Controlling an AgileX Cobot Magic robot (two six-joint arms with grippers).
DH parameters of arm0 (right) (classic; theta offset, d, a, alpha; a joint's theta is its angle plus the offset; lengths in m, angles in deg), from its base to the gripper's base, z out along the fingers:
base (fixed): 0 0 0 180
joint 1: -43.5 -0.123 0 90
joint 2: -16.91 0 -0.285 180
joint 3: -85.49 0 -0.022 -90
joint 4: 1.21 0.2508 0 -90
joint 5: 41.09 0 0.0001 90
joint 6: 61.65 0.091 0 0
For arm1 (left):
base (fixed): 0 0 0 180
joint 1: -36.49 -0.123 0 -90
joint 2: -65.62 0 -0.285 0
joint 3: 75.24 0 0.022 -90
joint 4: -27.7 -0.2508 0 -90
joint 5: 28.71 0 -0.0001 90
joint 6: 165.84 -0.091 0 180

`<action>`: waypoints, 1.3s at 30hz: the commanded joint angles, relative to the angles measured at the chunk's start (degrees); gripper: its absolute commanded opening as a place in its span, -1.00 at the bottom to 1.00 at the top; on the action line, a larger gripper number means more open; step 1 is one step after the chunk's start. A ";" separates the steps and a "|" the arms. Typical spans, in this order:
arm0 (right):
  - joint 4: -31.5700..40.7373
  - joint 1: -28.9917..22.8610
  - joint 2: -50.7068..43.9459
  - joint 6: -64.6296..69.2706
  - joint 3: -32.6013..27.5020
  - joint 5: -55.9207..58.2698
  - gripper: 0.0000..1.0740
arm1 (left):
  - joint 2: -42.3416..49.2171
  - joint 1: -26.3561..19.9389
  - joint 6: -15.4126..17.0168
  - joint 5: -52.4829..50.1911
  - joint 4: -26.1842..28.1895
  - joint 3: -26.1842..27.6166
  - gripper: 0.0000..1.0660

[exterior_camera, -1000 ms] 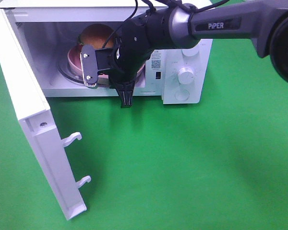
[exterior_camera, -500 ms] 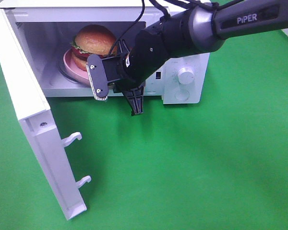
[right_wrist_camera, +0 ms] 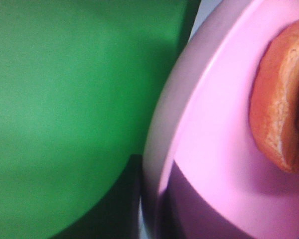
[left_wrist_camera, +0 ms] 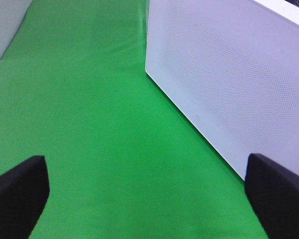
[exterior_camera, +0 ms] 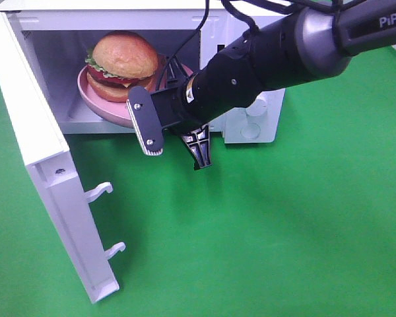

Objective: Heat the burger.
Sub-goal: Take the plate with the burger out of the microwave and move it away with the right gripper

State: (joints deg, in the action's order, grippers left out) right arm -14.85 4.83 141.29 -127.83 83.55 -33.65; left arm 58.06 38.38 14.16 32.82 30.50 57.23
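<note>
Gripping pink plate (exterior_camera: 102,105) rim, right gripper (exterior_camera: 175,122) clamped; burger (exterior_camera: 122,63) aboard; left gripper (left_wrist_camera: 149,199) agape, empty.

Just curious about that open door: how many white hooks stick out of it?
2. Both are on the inner edge of the open microwave door: an upper hook and a lower hook beneath it. I see no others, though the arm hides part of the microwave.

The burger (exterior_camera: 121,61) sits upright on its pink plate (exterior_camera: 96,100), at the microwave's mouth.
</note>
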 commanded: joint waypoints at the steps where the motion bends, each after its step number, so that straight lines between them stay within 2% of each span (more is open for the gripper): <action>1: 0.29 1.03 -2.75 1.38 -1.43 -1.03 -1.00 | 0.34 -0.17 0.29 -0.34 0.06 -0.17 0.87; 17: 0.29 0.40 -10.71 1.43 -14.32 -6.70 -1.00 | 0.34 -0.17 0.00 -0.34 0.11 -0.17 0.87; 29: 0.29 0.34 -15.64 1.83 -21.31 -6.88 -1.00 | 0.34 -0.17 0.00 -0.34 0.11 -0.17 0.87; 33: 0.29 0.34 -18.85 1.83 -26.01 -6.88 -1.00 | 0.34 -0.17 0.00 -0.34 0.11 -0.17 0.87; 39: 0.29 0.34 -22.12 1.89 -29.45 -6.82 -1.00 | 0.34 -0.17 0.00 -0.34 0.11 -0.17 0.87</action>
State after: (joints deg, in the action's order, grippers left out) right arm -15.02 4.49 121.87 -127.31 55.08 -37.31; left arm 58.06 38.38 14.16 32.82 30.50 57.23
